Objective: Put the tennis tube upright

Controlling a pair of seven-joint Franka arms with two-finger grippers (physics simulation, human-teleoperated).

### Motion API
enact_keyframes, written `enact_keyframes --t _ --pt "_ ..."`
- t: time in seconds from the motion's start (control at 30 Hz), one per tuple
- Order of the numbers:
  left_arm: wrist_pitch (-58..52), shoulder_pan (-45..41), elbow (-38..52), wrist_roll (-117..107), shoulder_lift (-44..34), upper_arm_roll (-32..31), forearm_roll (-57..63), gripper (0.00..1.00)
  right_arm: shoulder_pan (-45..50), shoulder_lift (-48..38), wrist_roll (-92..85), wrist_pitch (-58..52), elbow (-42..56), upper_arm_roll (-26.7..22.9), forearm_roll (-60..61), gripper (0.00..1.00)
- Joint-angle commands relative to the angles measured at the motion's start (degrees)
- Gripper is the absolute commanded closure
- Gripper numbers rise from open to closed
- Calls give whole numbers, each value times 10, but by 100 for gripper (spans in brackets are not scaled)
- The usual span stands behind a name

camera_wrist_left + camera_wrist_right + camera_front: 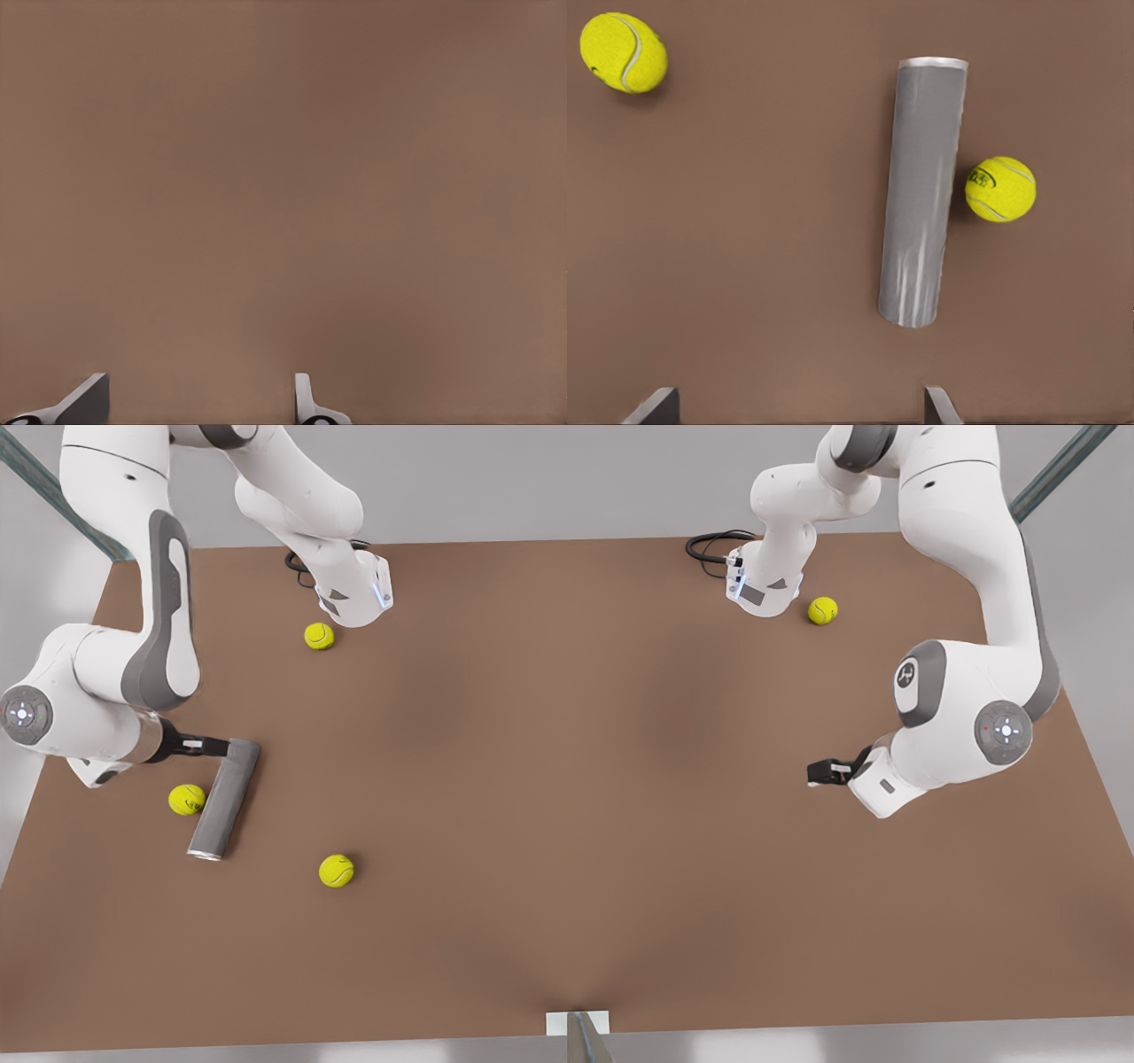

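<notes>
Lying flat: matte grey cylindrical tennis tube (224, 800), front view's left, yellow tennis ball (187, 799) just beside. Right gripper (205, 746), fingers spread, near its plain end for grasping. Left gripper (819, 772) spread, waiting over brown table (567, 779).

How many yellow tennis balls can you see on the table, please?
4: one touching or nearly touching the tennis tube, one nearer the camera, and one by each arm base.

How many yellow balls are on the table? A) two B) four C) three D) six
B: four balls lie on the table, one beside the tube at, one nearer the front at, one by each arm's base at and.
</notes>
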Motion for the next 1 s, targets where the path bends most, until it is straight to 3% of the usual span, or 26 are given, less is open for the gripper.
enact_keyframes --t 0.0,0.13,0.4,0.6,0.97 --pt "-1 0 -1 -1 -1 -2 -3 1 -5 2 -1 8 -2 0 0 0" --pt "3 -2 0 -8 6 -3 -3 1 -51 58 -16 81 5 0 0 0" --pt "1 -2 -4 -7 15 -2 -2 1 -45 75 7 176 -41 5 1 0" --pt "4 -2 -4 -7 18 -2 2 1 -81 61 4 340 -179 5 1 0" --pt "12 -2 -2 -7 38 -2 5 1 -93 102 1 432 -208 5 1 0"
